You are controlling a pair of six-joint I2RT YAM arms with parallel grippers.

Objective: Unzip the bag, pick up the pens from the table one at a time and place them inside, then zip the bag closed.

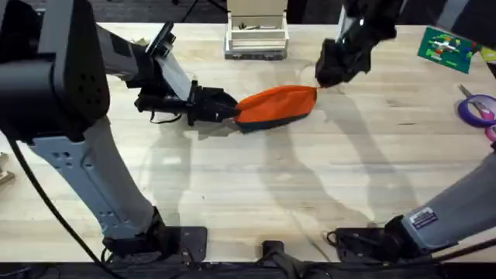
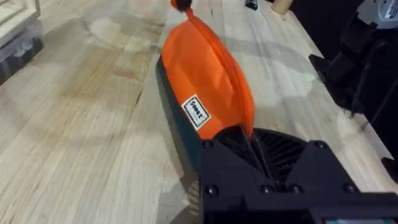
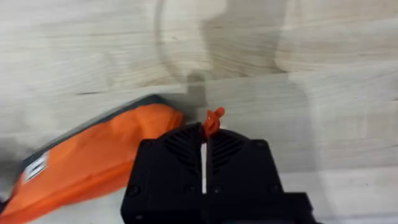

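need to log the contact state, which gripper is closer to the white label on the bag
Left. The left gripper is clamped on the bag end right beside the white label; the right gripper pinches the orange pull tab at the opposite end.

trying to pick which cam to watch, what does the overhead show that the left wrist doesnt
Overhead alone: both arms at once, the left gripper at one end of the bag and the right gripper at the other, plus a white tray at the far edge of the table and a purple tape roll. Left wrist alone: the small white label on the bag's side and the left fingers shut on the bag's end. Both: the orange bag lying on the wooden table.
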